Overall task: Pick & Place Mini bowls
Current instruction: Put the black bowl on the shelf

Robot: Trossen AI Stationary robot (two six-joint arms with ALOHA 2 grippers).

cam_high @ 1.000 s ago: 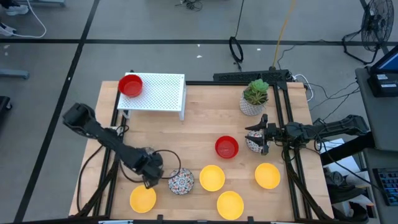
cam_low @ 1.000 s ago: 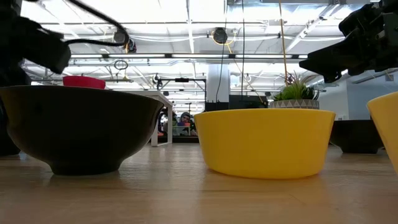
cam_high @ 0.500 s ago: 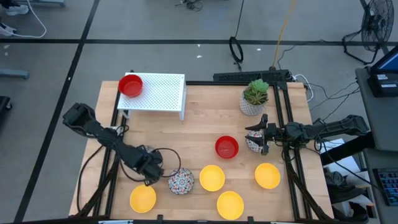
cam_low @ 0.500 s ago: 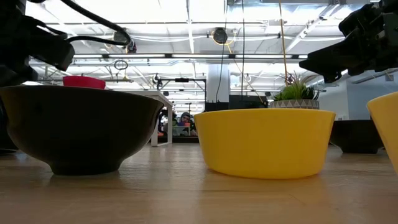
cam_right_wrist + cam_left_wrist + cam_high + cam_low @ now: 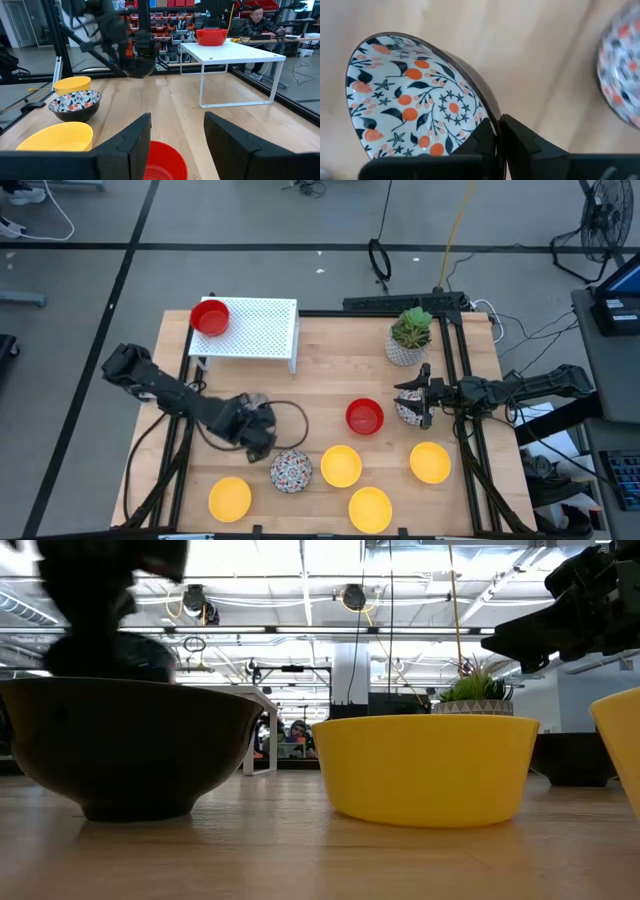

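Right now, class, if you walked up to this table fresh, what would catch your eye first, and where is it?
The left end effector stands out: it is shut on the rim of a patterned bowl, lifted off the table's left half. Another patterned bowl sits near the front edge, with four yellow bowls spread along it. A red bowl sits on the white rack at the back left.

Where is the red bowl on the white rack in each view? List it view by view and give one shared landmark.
High view: red bowl upper left, on the rack's left end.
Low view: not visible.
Left wrist view: not in it.
Right wrist view: upper right of centre, on the rack's top.
Shared landmark: the white rack, in the high and right wrist views.
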